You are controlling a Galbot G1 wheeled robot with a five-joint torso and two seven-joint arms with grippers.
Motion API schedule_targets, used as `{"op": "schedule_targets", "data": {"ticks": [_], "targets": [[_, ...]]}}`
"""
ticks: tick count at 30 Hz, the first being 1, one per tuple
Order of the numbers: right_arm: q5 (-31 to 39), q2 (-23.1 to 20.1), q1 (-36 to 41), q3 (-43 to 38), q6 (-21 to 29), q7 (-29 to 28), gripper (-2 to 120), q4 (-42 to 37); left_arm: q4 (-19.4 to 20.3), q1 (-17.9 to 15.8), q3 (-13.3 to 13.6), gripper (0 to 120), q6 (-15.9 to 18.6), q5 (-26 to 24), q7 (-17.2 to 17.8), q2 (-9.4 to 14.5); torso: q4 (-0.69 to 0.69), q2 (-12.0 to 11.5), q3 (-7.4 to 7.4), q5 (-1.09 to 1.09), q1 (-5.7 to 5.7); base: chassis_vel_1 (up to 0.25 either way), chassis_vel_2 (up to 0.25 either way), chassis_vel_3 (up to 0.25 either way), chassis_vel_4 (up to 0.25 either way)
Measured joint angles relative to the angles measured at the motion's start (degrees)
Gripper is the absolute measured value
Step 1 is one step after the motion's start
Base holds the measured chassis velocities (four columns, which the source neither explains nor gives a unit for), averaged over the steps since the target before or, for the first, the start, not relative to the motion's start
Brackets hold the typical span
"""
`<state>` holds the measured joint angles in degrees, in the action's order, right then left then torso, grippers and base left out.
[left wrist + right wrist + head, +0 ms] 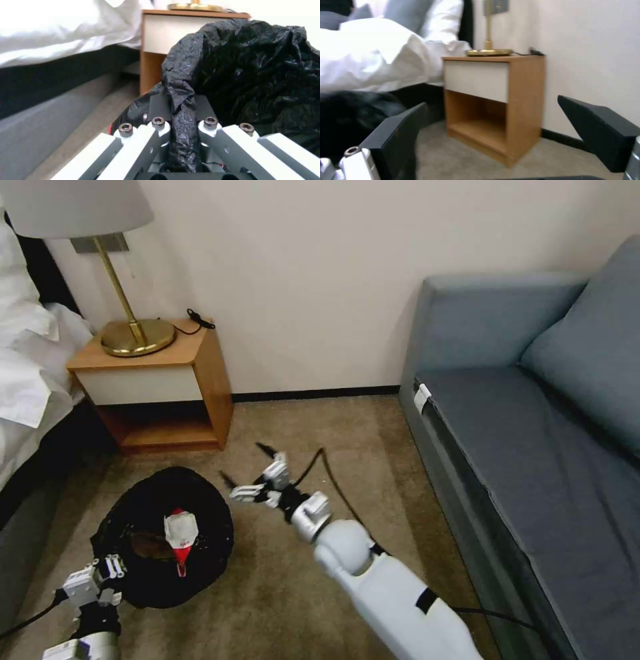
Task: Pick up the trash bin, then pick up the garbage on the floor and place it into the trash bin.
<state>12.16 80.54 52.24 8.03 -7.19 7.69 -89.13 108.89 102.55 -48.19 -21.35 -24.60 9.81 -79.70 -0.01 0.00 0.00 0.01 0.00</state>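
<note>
Bed (pixel 27 373): we see white bedding at far left.
Left pincer (pixel 110 575): clenched on the trash bin (pixel 163 533) rim — black liner pinched between its fingers.
Bin: on the carpet, red packet (pixel 181 537) inside.
Nightstand (pixel 160 380): just behind, lamp (pixel 133 333) on top.
Right pincer (pixel 250 473): released — beside the bin.
Sofa (pixel 533 447): right.

A plain cream wall (pixel 320 280) runs behind everything, edged at the bottom by a dark skirting board (pixel 313 394). The floor is short-piled beige carpet (pixel 360 447). Beyond the right pincer (pixel 250 467), against the wall, stands a wooden nightstand (pixel 160 380) with a white drawer front and an open shelf below; a brass lamp (pixel 127 313) with a pale shade sits on top, a black cord beside its base. Left of the nightstand lies a bed with white bedding (pixel 27 367). To the pincer's right stands a grey-blue sofa (pixel 533 433) with a cushion.
</note>
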Motion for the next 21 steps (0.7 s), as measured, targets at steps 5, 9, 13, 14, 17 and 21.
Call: {"op": "schedule_targets", "data": {"ticks": [5, 9, 13, 14, 17, 21], "targets": [[-0.01, -1.12, 2.07, -2.81, 0.53, 0.08, 100, -1.06, 1.32, -0.28, 0.05, 5, 2.33, -7.50, 5.65, -1.30, 0.00, 0.00, 0.00, 0.00, 0.00, 0.000, 0.000, 0.000, 0.000], [-0.23, -1.43, 2.87, -3.83, 0.92, 0.27, 100, -1.69, 2.72, -0.44, 0.08, 5, 4.95, -14.25, 8.71, -2.32, 0.01, 0.00, 0.00, 0.01, 0.00, 0.000, 0.000, 0.000, 0.000], [-0.56, -1.44, 3.48, -4.70, 1.64, 0.29, 100, -2.33, 3.83, -1.25, 0.19, 5, 7.05, -22.42, 10.35, -3.63, 0.01, 0.00, 0.00, 0.00, 0.00, 0.000, 0.000, 0.000, 0.000], [-0.56, -1.44, 3.48, -4.70, 1.64, 0.29, 100, -2.33, 3.83, -1.25, 0.19, 5, 7.05, -22.42, 10.35, -3.63, 0.01, 0.00, 0.00, 0.00, 0.00, 0.000, 0.000, 0.000, 0.000], [-0.66, -1.78, 3.52, -5.24, 2.34, 0.33, 100, -2.52, 4.07, -2.57, 0.19, 5, 7.67, -27.40, 10.49, -4.65, 0.01, 0.00, 0.00, 0.00, 0.00, 0.000, 0.000, 0.000, 0.000], [-0.86, -1.82, 3.43, -6.00, 2.52, 0.40, 100, -2.36, 2.75, -3.99, 0.37, 5, 7.85, -29.41, 10.53, -5.03, 0.00, 0.00, 0.00, 0.00, 0.00, 0.000, 0.000, 0.000, 0.000]]}}
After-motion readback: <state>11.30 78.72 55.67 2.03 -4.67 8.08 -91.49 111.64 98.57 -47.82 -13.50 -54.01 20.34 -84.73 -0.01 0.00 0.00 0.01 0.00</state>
